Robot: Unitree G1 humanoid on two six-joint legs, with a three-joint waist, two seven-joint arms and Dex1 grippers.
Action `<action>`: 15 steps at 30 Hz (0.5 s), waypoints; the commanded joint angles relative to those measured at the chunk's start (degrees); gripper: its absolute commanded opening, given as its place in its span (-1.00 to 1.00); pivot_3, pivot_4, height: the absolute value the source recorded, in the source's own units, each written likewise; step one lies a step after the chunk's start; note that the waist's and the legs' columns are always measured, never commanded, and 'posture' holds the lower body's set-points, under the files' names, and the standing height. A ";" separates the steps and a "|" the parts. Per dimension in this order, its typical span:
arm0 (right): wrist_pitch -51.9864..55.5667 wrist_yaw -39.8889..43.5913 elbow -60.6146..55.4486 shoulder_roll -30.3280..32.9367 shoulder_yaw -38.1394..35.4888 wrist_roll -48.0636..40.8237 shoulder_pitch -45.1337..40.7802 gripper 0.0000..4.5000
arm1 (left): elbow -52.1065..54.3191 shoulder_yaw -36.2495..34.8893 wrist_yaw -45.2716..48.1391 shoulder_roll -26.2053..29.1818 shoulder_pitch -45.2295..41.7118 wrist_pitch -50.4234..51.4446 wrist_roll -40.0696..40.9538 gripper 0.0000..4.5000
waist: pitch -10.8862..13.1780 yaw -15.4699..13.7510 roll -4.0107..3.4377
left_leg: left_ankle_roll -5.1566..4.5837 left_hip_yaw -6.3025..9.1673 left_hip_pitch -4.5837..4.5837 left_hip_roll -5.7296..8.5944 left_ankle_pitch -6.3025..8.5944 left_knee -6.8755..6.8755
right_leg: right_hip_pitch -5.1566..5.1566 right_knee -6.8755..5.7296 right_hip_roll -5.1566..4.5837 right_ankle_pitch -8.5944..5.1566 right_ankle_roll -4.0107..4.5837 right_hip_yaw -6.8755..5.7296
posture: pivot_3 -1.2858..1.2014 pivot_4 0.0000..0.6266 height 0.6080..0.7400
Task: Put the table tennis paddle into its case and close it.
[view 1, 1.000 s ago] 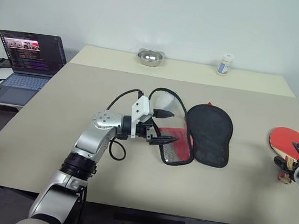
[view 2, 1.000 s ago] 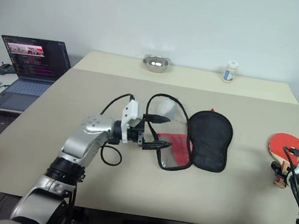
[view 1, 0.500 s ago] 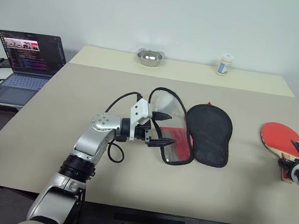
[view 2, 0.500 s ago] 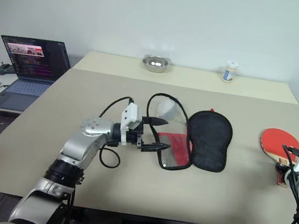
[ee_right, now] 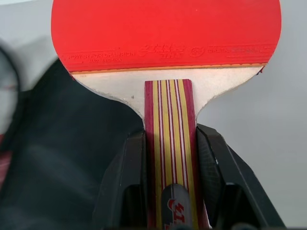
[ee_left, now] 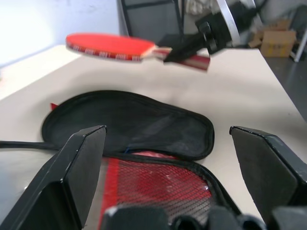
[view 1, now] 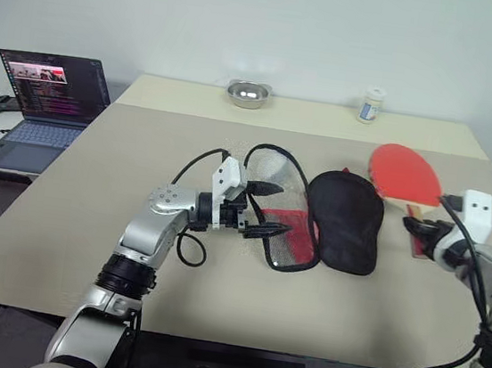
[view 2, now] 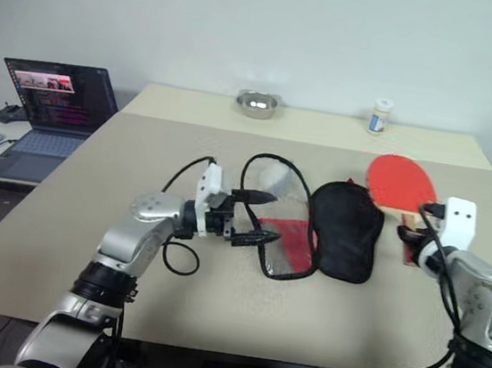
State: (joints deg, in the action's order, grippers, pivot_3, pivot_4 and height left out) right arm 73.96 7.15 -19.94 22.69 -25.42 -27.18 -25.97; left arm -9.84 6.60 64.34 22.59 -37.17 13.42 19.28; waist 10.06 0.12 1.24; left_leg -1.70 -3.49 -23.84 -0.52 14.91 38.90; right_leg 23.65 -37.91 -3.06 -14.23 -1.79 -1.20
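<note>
Right tool (ee_right: 168, 158) clamped on paddle (view 1: 406, 174) handle (stripes clear at wrist); left tool (view 1: 265, 211) spread wide at open case (view 1: 313, 219); eye views add laptop (view 1: 46, 97).

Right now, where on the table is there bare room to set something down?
Bare tabletop lies along the near edge and on the left between the laptop and left gripper. The middle is crowded: the open case, with the right gripper holding the paddle just to the right of it.

Seen from head height by twin eye views, angled forward and down across the counter (view 1: 62, 215), with wrist views close behind each hand, both taking in the table tennis paddle (ee_left: 112, 47) beside the case (ee_left: 134, 122).
</note>
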 commanded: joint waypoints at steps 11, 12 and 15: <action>-3.48 -8.00 -1.53 -13.21 7.27 4.10 -1.22 -0.54 | 2.96 -1.05 -0.21 1.20 -0.60 0.78 1.42 1.00 | 0.00 0.04 -0.01 | 0.00 -0.03 -0.04 0.07 0.00 0.00 | 0.09 -0.04 0.00 0.00 0.00 0.01 | 0.03 -0.52 1.00; -4.29 -7.87 -0.49 -13.17 7.63 4.58 -1.09 -0.54 | 2.96 -1.03 -0.23 1.22 -0.52 0.71 1.36 1.00 | 0.00 0.05 0.00 | 0.00 -0.03 -0.04 0.07 0.00 0.00 | 0.10 -0.04 0.01 0.00 0.00 0.01 | 0.03 -0.52 1.00; -6.77 -7.28 2.26 -12.55 8.96 5.82 -0.66 -0.54 | 2.84 -0.95 -0.33 1.26 -0.45 0.47 1.12 1.00 | 0.00 0.08 -0.01 | 0.00 -0.04 -0.04 0.07 0.00 -0.01 | 0.11 -0.04 0.02 0.00 0.00 0.01 | 0.03 -0.52 1.00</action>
State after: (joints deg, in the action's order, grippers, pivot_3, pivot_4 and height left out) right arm 70.30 -0.81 -16.96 9.54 -16.66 -21.65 -25.91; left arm -9.29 6.42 64.25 23.42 -37.19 14.59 20.07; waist 10.07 0.21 1.23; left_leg -1.70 -3.53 -23.88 -0.45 14.91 38.90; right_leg 23.76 -37.95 -3.04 -14.23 -1.78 -1.19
